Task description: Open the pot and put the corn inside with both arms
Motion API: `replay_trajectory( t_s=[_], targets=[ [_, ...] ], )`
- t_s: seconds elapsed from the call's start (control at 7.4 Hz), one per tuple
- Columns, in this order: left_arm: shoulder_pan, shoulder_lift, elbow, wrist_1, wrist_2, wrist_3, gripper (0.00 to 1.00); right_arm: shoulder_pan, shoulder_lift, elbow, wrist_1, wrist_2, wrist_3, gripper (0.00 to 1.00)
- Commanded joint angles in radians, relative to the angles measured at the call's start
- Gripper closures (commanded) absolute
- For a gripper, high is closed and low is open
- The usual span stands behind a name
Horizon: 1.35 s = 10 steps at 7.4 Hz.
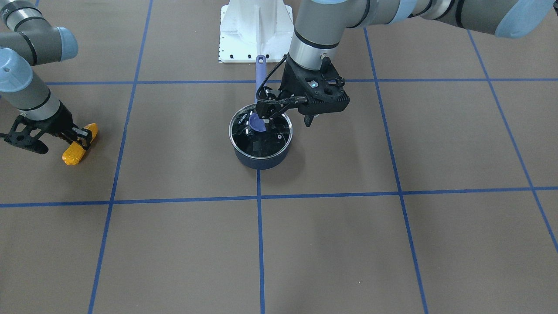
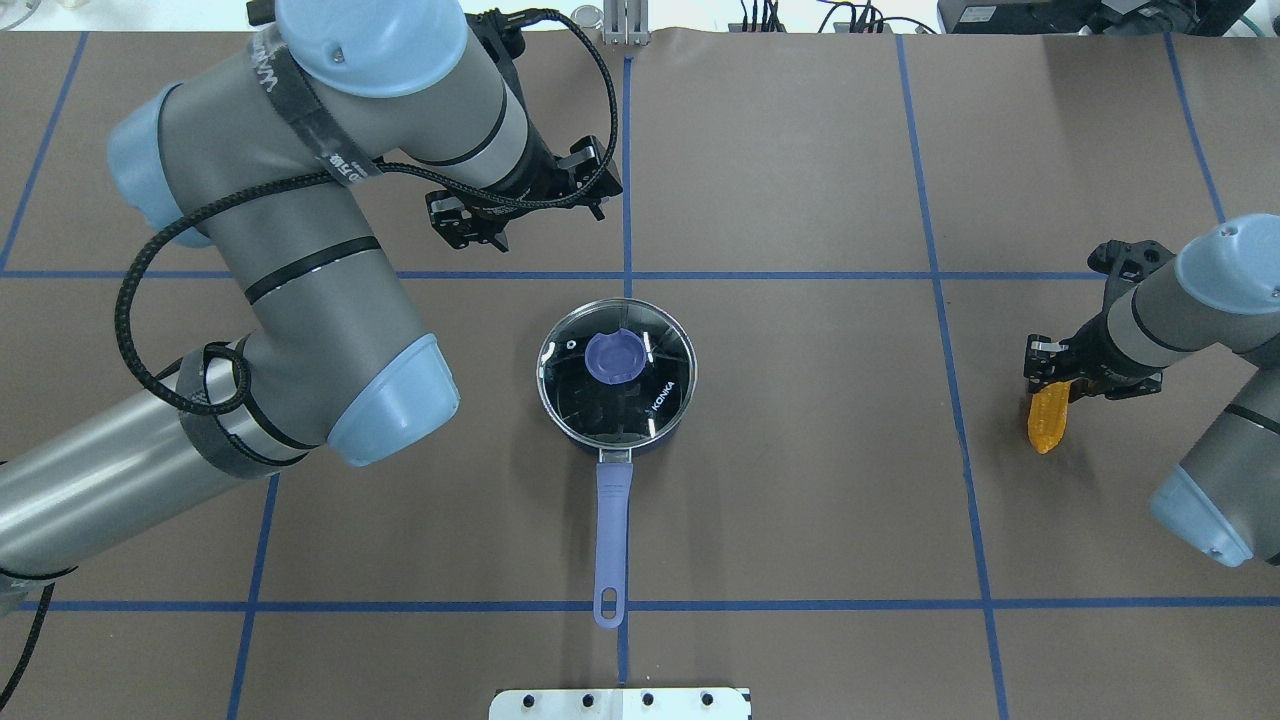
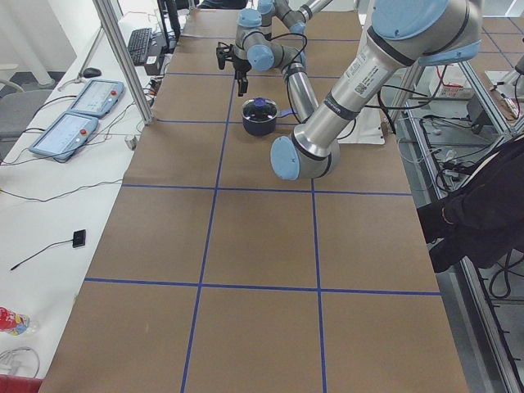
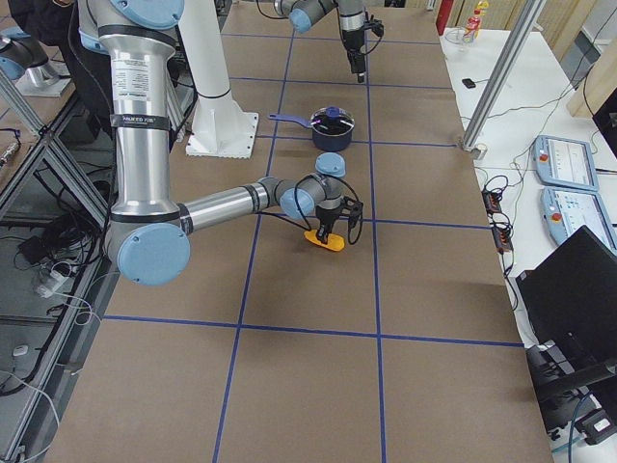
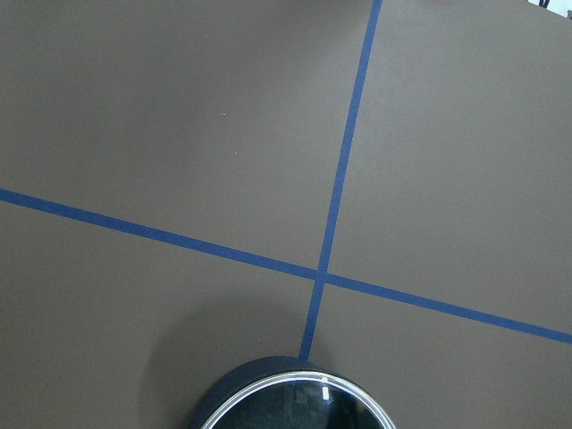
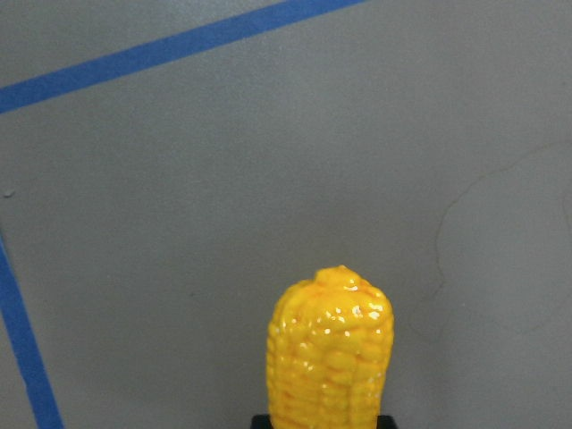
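Observation:
The dark-blue pot point(image 1: 260, 161) stands mid-table with its glass lid point(image 1: 268, 141) and blue knob point(image 1: 257, 124) on it. Its long handle point(image 2: 612, 530) points toward my base. My left gripper point(image 1: 287, 123) hovers high over the pot's far side, looks open and holds nothing; it also shows in the overhead view point(image 2: 525, 205). The left wrist view shows only the pot's rim point(image 5: 268, 380) at the bottom edge. My right gripper point(image 2: 1050, 378) is shut around the middle of the orange-yellow corn point(image 2: 1045, 425), low at the table, far to the pot's right. The corn point(image 6: 331, 357) fills the right wrist view's bottom.
The white base mount point(image 1: 255, 30) stands at the table's near edge behind the handle. Blue tape lines point(image 2: 628, 275) grid the brown surface. Control pendants point(image 3: 65, 131) lie on a side table, and a person point(image 3: 483, 213) stands beside the table.

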Motion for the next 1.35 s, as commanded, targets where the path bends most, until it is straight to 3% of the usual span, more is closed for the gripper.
replay_trajectory(
  t_s=[0.0,0.27,1.22],
  targets=[
    [0.003,-0.003,0.012,0.001,0.003,0.0,0.02,0.031,0.02,0.003,-0.002,0.018,-0.007,0.71],
    [0.047,-0.02,0.035,0.001,0.048,-0.001,0.02,0.103,0.043,0.003,-0.012,0.099,-0.013,0.71],
    [0.162,-0.063,0.161,-0.001,0.112,0.011,0.02,0.175,0.099,-0.011,-0.017,0.126,-0.022,0.72]
  ],
)
